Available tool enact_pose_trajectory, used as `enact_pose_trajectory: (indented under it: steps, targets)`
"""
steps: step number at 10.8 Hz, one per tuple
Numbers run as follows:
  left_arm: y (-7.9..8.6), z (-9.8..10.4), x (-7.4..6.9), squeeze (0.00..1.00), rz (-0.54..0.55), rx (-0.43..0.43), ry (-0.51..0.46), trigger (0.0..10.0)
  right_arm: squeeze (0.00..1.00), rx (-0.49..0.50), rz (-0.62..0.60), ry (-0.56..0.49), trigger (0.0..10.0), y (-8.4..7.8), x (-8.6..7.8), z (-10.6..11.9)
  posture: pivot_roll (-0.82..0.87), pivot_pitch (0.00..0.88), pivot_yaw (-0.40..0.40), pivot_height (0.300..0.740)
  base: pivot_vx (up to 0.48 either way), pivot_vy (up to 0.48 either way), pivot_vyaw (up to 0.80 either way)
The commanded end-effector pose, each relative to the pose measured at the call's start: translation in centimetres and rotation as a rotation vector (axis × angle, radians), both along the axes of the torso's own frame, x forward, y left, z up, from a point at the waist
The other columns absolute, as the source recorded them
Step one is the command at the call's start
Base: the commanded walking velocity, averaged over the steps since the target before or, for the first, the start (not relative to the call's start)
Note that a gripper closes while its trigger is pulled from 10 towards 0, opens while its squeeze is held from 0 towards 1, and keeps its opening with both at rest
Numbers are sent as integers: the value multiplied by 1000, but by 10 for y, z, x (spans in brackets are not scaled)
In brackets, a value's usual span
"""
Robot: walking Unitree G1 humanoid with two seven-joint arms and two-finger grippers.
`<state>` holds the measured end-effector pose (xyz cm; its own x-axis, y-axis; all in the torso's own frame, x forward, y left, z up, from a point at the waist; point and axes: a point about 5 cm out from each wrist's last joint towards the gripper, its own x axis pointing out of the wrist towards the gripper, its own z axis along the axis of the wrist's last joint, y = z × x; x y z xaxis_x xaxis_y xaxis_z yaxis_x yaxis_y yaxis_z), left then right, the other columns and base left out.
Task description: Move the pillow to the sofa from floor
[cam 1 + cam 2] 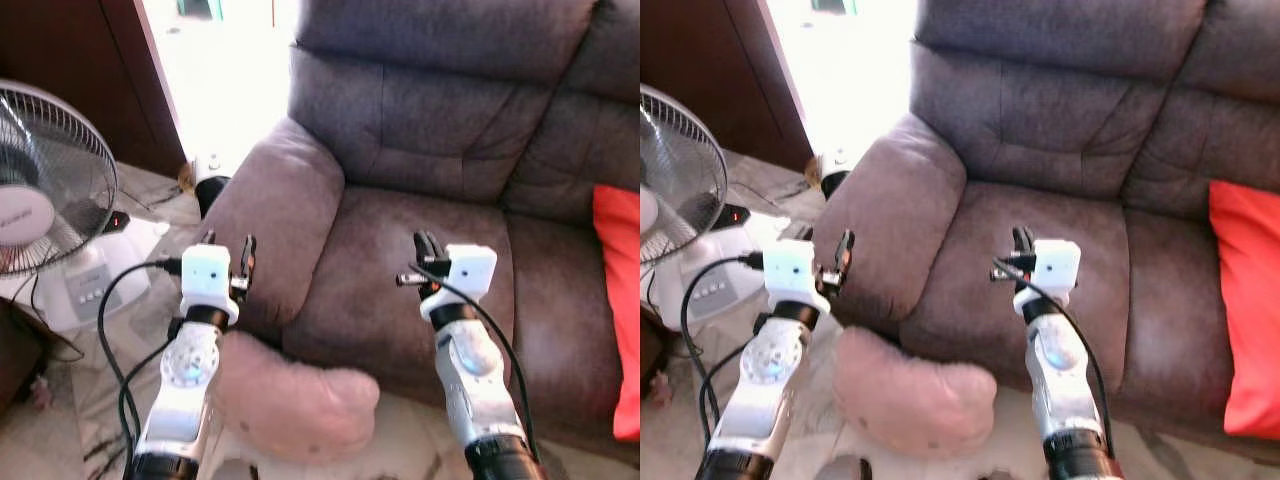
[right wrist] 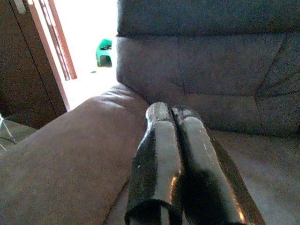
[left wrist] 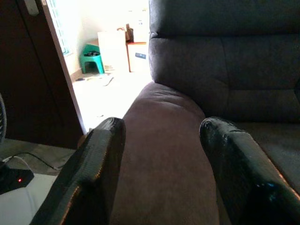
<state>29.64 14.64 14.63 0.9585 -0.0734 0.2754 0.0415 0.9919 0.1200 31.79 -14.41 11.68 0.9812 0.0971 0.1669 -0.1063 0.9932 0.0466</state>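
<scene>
A pink pillow lies on the floor against the front of the brown sofa, below both arms. My left gripper is raised above the pillow, in front of the sofa's armrest, and its fingers stand open with nothing between them. My right gripper hovers over the sofa seat, its fingers pressed together and empty.
A white standing fan with cables is at the left on the marble floor. A red cushion lies on the sofa's right side. A bright doorway opens behind the armrest, with a dark wooden panel beside it.
</scene>
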Motion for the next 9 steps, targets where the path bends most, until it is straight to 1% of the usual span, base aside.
enact_pose_trajectory:
  steps: [1,9]
  targets:
    - [1,0,-2,0,5,6,0,10000,0,5,2,8,10000,0,-1,-2,141,166,-37,641,0,0,0]
    - [1,0,-1,0,8,12,7,10000,0,4,8,30,10000,1,-2,-6,143,169,-36,641,0,0,0]
